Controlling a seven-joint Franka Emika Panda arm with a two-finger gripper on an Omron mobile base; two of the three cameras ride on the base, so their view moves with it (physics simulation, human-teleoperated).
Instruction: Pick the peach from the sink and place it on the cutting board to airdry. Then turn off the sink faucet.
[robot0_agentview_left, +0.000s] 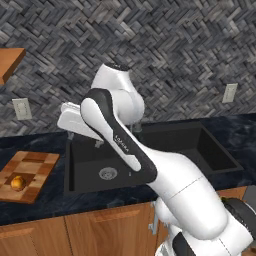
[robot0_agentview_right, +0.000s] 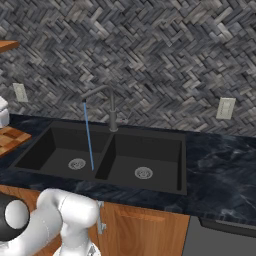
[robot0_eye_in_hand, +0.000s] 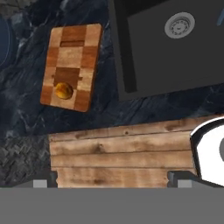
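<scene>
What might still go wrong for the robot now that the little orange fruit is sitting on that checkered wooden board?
The round orange-yellow peach lies loose on the checkered wooden cutting board, so a knock might roll it off. The slim dark grey sink faucet is not yet turned off, its thin blue stream falling into the black double-basin sink. Swinging over to it, the bulky white arm could clip the spout rather than the handle.

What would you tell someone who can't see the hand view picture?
A peach sits on a checkered wooden cutting board lying on a dark marbled counter. To its right is a black sink with a round silver drain; a wooden plank floor shows below.
</scene>
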